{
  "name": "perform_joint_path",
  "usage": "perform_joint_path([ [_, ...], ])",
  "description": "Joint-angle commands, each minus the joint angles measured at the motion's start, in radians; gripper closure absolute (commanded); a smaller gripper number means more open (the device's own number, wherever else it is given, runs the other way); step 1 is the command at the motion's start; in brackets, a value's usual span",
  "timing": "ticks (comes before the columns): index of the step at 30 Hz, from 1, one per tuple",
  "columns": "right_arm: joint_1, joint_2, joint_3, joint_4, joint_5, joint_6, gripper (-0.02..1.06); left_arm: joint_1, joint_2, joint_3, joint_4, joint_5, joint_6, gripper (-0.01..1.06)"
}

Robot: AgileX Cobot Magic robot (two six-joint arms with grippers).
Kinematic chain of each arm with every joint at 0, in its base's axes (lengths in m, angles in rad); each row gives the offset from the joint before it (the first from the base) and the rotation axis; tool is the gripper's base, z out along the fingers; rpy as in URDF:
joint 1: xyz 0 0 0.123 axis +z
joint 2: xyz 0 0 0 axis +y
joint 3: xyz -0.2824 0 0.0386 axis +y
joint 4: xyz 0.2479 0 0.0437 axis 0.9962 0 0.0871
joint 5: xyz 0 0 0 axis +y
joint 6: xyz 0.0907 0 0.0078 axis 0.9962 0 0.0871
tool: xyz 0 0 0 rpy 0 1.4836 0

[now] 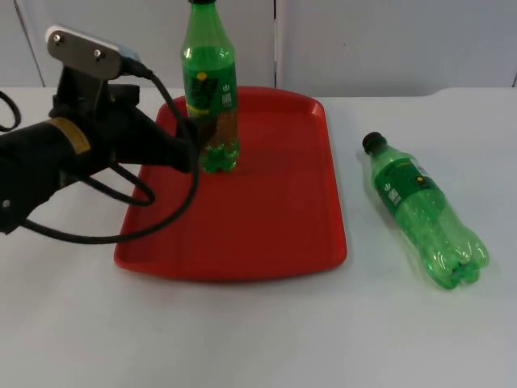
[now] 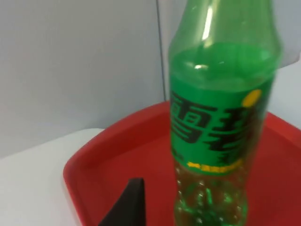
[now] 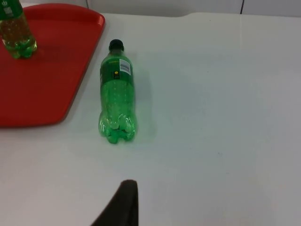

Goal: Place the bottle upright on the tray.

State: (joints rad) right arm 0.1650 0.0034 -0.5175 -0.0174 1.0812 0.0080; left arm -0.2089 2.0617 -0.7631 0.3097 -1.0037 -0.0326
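Upright bottle standing on the red tray, in the tray's far half and nearer its left edge, black cap on top. Second bottle lying on its side on the bare bench, between the tray's right edge and the bench's right edge, cap toward the far edge, base toward the near edge.

Likely light: thin clear green plastic, apparently little or nothing inside. Stiff enough to hold its shape, but bound to dent under a hard squeeze. Smooth and round, so prone to slip in a loose grip, and to roll while lying down. Tall over a narrow base, so easily toppled by a nudge near the shoulder. Not fragile. Best taken across the straight body at or just under the label, with moderate force; for the lying one, squarely across its width, away from the tapering neck.

Left end effector low over the tray, just beside the upright bottle's lower body on its left side. In the left wrist view a strip of red tray visible between the black tip and the bottle. Nothing gripped, but cannot tell whether open or closed.

Right end effector waiting above the bench, well apart from the lying bottle. Cannot tell its opening either.
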Motion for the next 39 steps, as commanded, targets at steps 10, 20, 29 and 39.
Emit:
perform_joint_path([
  [10,-0.001,-0.003,0.002,0.002,-0.004,0.002,-0.01,0.001,-0.298,0.100,0.016,0.210,-0.102,0.03],
  [20,-0.001,-0.003,0.002,0.002,-0.004,0.002,-0.01,0.001,-0.680,0.100,-0.018,0.633,-0.163,0.03],
  [29,-0.001,-0.003,0.002,0.002,-0.004,0.002,-0.01,0.001,-0.973,0.100,-0.040,0.955,-0.253,0.03],
  [39,-0.001,-0.003,0.002,0.002,-0.004,0.002,-0.01,0.001,-1.244,0.100,-0.040,1.232,-0.253,0.03],
])
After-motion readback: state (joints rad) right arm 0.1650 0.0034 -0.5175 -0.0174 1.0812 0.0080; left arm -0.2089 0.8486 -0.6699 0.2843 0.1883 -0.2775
